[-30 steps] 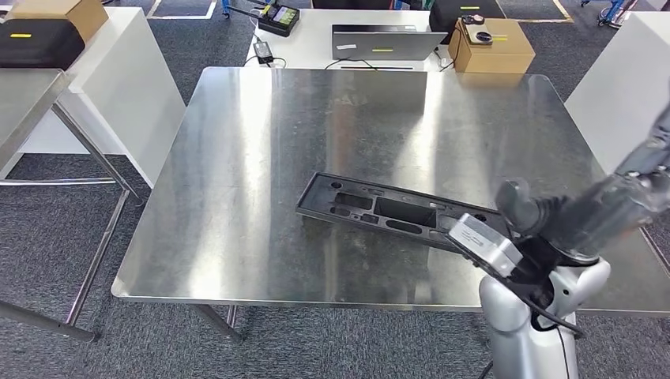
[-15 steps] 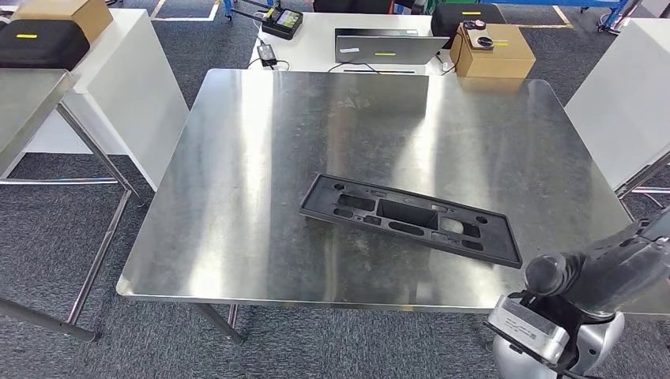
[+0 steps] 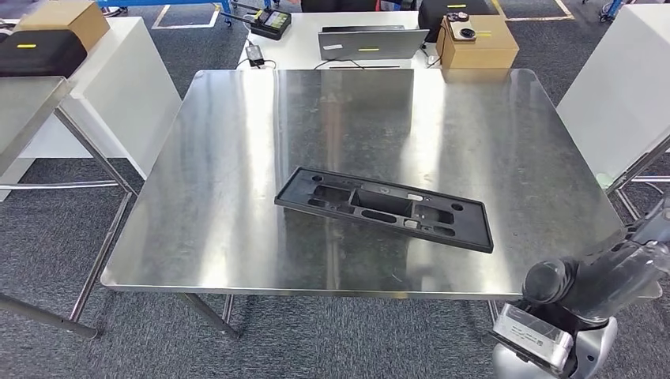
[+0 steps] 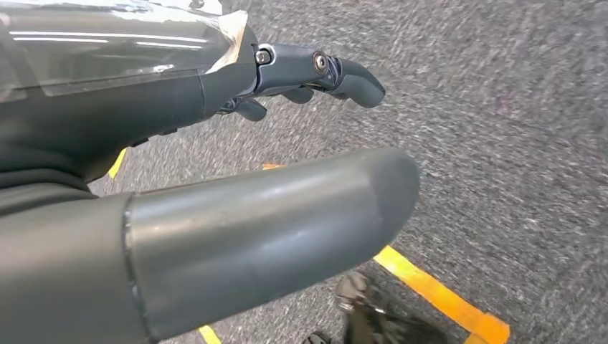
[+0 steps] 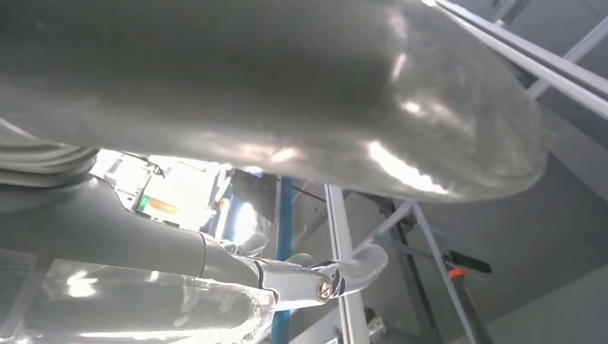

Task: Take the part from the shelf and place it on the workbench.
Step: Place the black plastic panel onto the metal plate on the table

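A long, flat black plastic part (image 3: pixel 385 208) with rectangular cut-outs lies on the square brushed-steel table (image 3: pixel 237 174), set slightly aslant across the middle of the near half, with nothing touching it. The right robot hand (image 3: pixel 553 278) is low at the table's near right corner, off the steel surface and well apart from the part; its dark grey forearm runs in from the right edge and a small grey box with a label sits at the wrist. In the right wrist view the right robot hand's fingers (image 5: pixel 337 276) are extended and loosely spread with nothing between them and the thick thumb, so that hand is released. In the left wrist view the left robot hand (image 4: pixel 287 143) hangs over dark grey carpet (image 4: pixel 502 129) crossed by a yellow floor line (image 4: pixel 437 294); its dark fingers (image 4: pixel 337 72) are stretched out apart from the thumb and it holds nothing. Beyond the table, a white desk (image 3: pixel 300 47) carries a grey laptop (image 3: pixel 367 41), and a brown cardboard box (image 3: pixel 478 43) stands beside it.
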